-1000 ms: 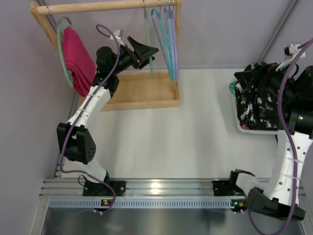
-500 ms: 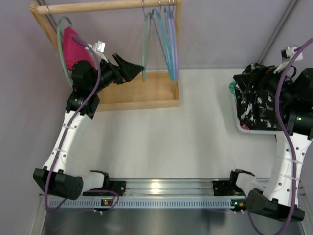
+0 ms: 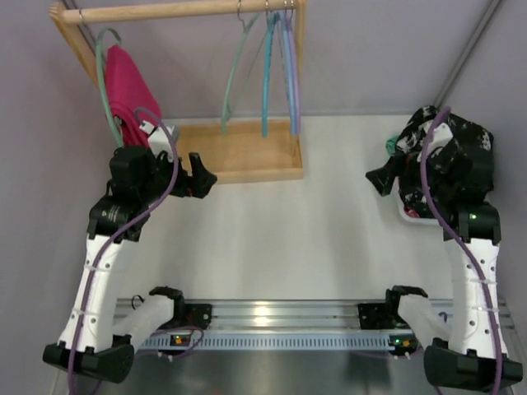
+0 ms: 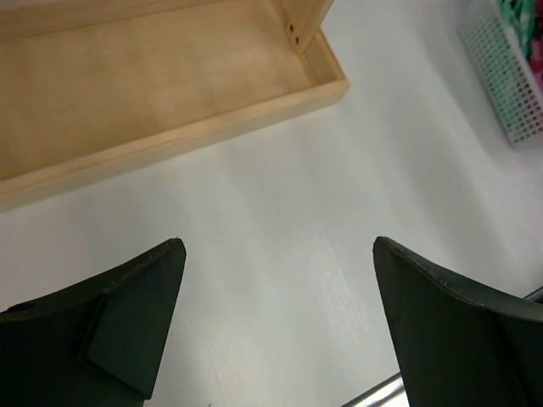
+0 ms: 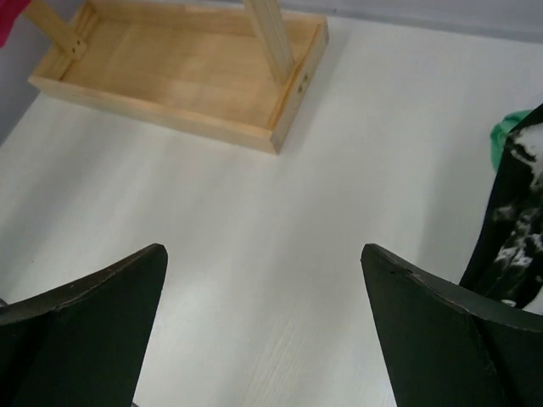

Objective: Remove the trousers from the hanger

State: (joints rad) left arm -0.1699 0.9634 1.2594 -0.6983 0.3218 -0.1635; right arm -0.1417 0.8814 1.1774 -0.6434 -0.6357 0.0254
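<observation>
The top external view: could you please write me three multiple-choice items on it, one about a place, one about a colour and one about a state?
1. Where do the trousers lie?
A. in the white basket at the right
B. spread flat mid-table
C. in the wooden tray

2. What colour is the garment hanging at the left end of the rod?
A. yellow
B. magenta-pink
C. white

3. How do the left gripper and the right gripper stand?
A. both shut on the trousers
B. the left shut on a hanger
C. both open, holding nothing

Answers:
1 A, since the black, white-splotched cloth is heaped in the basket.
2 B, since the cloth draped there is plain magenta-pink.
3 C, since each wrist view shows its fingers wide apart with nothing between them.
</observation>
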